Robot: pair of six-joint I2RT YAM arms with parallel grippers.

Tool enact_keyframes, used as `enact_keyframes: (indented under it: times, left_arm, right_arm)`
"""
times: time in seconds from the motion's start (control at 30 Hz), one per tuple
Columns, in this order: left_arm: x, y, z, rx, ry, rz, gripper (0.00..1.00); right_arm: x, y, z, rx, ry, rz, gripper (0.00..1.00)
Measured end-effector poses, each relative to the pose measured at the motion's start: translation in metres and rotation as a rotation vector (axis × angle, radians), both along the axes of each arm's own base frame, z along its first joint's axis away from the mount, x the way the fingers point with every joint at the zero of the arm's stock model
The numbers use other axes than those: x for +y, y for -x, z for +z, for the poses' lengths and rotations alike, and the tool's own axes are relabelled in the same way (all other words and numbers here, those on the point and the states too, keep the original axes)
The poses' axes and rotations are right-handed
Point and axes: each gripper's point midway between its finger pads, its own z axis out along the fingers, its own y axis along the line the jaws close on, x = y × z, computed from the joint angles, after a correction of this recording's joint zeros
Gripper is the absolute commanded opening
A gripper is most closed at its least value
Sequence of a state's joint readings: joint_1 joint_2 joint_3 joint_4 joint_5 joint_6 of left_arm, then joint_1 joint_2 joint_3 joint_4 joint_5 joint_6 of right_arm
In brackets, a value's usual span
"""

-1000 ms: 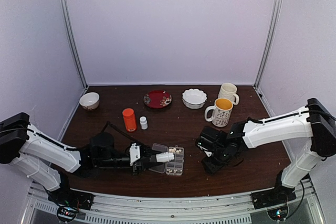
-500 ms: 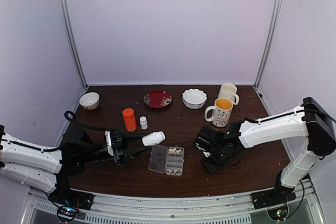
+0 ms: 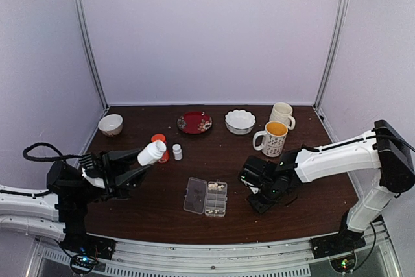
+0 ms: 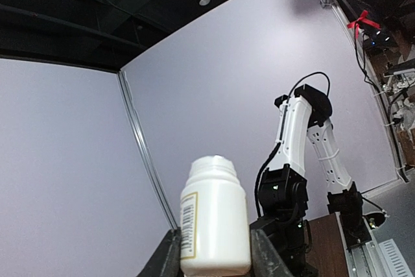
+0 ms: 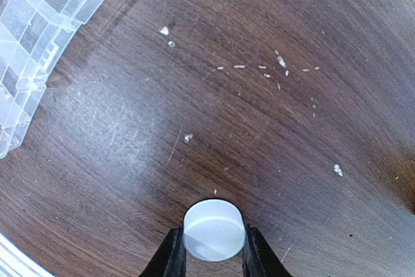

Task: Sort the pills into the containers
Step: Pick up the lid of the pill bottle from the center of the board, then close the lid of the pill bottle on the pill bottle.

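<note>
Tiny whitish tablets (image 3: pixel 218 192): lodged in several cells of small clear plastic two-row pill box (image 3: pixel 206 197), lid swung open, near middle of front edge of dark brown wooden table (image 3: pixel 305 215). Hard and light, likely to roll and bounce; too small for a sure pinch, better poured. Box itself light and slick, apt to slide; best steadied at the side walls.
Left gripper (image 4: pixel 214 254): clamped round body of uncapped white plastic bottle (image 4: pixel 215 212), raised over left part of table.
Right gripper (image 5: pixel 214 248): pinching round white plastic cap (image 5: pixel 214 228), low over right half of table.
Unclear: tablet count per cell, bottle contents, nature of pale specks (image 5: pixel 280 63) on surface. Box cut off at edge of right wrist view.
</note>
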State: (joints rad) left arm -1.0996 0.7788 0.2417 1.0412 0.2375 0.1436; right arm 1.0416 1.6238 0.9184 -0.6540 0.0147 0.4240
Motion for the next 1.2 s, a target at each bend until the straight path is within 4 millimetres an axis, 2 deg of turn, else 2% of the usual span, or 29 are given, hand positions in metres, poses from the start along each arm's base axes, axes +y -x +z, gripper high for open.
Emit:
enact_keyframes:
  times: [0.27,0.43,0.57,0.63,0.73,0.83,0.9,1.03,1.13,1.2]
  left_arm:
    - [0.032,0.007,0.015,-0.037,0.134,0.037,0.00]
    - [0.032,0.006,0.013,-0.032,0.148,0.040,0.00]
    - [0.026,0.003,0.008,-0.016,0.136,0.033,0.00]
    - [0.023,0.002,0.005,-0.007,0.129,0.028,0.00]
    - [0.015,0.000,-0.003,0.013,0.102,0.012,0.00]
    - [0.008,0.000,-0.008,0.032,0.084,-0.016,0.00]
    - [0.002,0.000,-0.009,0.045,0.073,-0.040,0.00]
    - [-0.012,0.001,-0.001,0.068,0.069,-0.103,0.00]
    - [-0.020,0.003,0.005,0.083,0.079,-0.153,0.00]
    - [-0.024,0.004,0.007,0.094,0.083,-0.176,0.00]
  right_arm:
    - [0.004,0.001,0.000,0.008,-0.009,0.011,0.19]
    - [0.009,-0.003,0.006,-0.001,-0.023,0.019,0.15]
    - [0.015,-0.006,0.024,-0.029,-0.062,0.034,0.15]
    - [0.019,-0.008,0.044,-0.058,-0.106,0.043,0.14]
    - [0.031,-0.013,0.087,-0.122,-0.210,0.077,0.13]
    - [0.048,-0.015,0.145,-0.198,-0.365,0.135,0.13]
    - [0.058,-0.011,0.194,-0.263,-0.497,0.198,0.12]
    - [0.077,0.006,0.306,-0.409,-0.789,0.368,0.11]
    - [0.088,0.021,0.364,-0.487,-0.905,0.497,0.10]
    - [0.096,0.030,0.384,-0.518,-0.940,0.574,0.10]
